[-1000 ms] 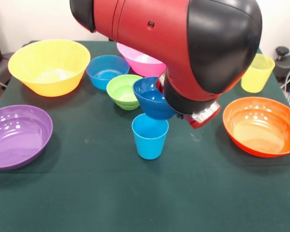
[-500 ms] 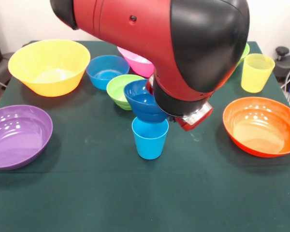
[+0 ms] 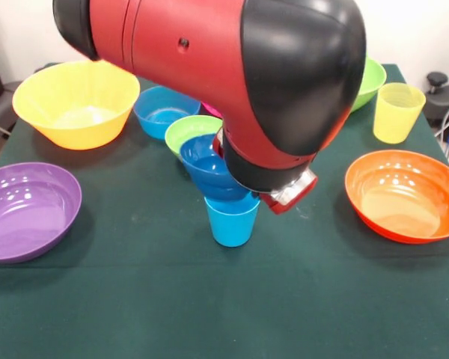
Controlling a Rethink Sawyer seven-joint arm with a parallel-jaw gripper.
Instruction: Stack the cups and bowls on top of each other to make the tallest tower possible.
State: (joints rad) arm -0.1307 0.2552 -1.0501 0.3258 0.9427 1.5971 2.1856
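1. Leftward and lower goes the dark blue bowl (image 3: 206, 166) against a second ago; it now sits over the mouth of the light blue cup (image 3: 230, 219), apparently touching its rim.
2. That cup stands upright mid-table on the dark green cloth (image 3: 209, 307).
3. The claw of the big red and black arm (image 3: 232, 67) evidently grips the bowl, which moves along with it.
4. Just behind: lime green bowl (image 3: 185, 129), then light blue bowl (image 3: 159, 107).
5. Yellow-orange bowl (image 3: 75, 101) far left corner, purple bowl (image 3: 26, 209) left edge.
6. Orange bowl (image 3: 404, 194) right edge, yellow cup (image 3: 396, 112) far right, green bowl (image 3: 370, 78) beside it.
7. No readable writing.
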